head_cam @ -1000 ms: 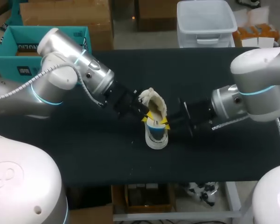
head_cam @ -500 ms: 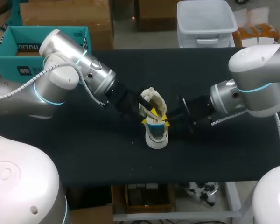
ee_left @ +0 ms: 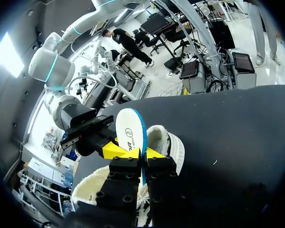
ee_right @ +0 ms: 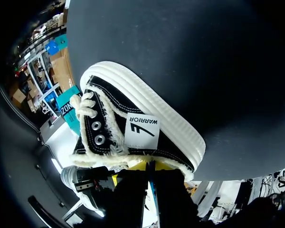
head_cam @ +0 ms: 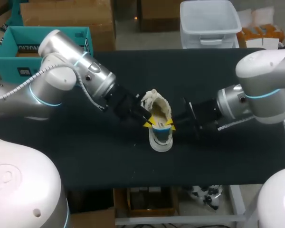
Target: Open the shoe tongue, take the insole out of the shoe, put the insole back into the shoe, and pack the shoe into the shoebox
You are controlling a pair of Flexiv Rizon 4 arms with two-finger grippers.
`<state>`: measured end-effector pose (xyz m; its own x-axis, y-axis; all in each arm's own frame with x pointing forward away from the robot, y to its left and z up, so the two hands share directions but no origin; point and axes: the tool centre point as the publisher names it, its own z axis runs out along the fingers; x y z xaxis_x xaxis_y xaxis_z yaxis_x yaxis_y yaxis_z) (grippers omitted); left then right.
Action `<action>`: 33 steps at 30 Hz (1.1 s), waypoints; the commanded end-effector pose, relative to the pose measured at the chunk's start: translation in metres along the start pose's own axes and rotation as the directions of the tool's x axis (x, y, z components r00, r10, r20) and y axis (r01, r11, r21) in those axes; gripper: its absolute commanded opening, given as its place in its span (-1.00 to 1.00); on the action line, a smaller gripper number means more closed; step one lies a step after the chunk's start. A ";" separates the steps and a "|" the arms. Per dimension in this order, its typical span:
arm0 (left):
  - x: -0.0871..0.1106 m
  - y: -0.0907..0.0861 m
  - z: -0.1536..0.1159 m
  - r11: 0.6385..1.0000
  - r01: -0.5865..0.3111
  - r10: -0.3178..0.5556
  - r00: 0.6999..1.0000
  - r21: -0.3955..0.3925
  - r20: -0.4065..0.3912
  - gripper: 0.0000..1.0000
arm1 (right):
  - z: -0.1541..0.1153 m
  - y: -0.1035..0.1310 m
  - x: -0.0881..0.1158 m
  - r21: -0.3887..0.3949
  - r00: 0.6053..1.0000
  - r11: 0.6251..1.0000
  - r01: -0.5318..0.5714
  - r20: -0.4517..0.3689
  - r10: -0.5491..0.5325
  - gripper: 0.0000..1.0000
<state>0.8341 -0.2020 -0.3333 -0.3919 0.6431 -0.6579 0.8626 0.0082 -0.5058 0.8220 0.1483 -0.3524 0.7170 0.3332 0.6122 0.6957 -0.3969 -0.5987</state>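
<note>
A black canvas shoe [head_cam: 160, 141] with a white sole and fleece lining lies mid-table, its opening toward the far side. A white insole [ee_left: 129, 128] with a blue edge sticks up out of the shoe [ee_left: 173, 147]. My left gripper [ee_left: 141, 153] is shut on the insole's lower edge. In the head view it [head_cam: 147, 124] meets my right gripper [head_cam: 170, 125] over the opening. In the right wrist view my right gripper [ee_right: 151, 166] is shut behind the fleece rim of the shoe [ee_right: 147, 109], with a thin blue edge between its fingers.
A teal open box [head_cam: 19, 47] stands at the table's far left corner, behind my left arm. The black table top [head_cam: 109, 161] is bare in front of the shoe and to both sides.
My left gripper reached deeper into the shoe with its fingers apart, then drew back a little and shut on the insole. The right gripper stayed shut and shifted only slightly.
</note>
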 end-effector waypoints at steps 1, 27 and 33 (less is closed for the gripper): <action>-0.001 -0.002 0.003 1.000 0.000 0.000 1.000 -0.013 0.004 -1.00 | 0.000 -0.004 -0.002 0.012 1.000 1.000 -0.005 -0.004 0.005 -0.87; -0.007 0.020 0.004 0.995 0.057 -0.054 0.998 -0.079 0.037 -1.00 | 0.001 -0.031 -0.010 -0.029 0.999 0.999 -0.030 0.023 0.031 -1.00; -0.009 0.031 0.004 0.991 0.087 -0.083 0.996 -0.103 0.042 -1.00 | 0.005 -0.018 -0.004 -0.016 0.999 1.000 -0.023 0.036 0.023 -1.00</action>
<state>0.8603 -0.2063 -0.3424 -0.4720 0.6090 -0.6374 0.8553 0.1411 -0.4986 0.7988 0.1568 -0.3396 0.7345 0.3520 0.5802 0.6768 -0.4420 -0.5887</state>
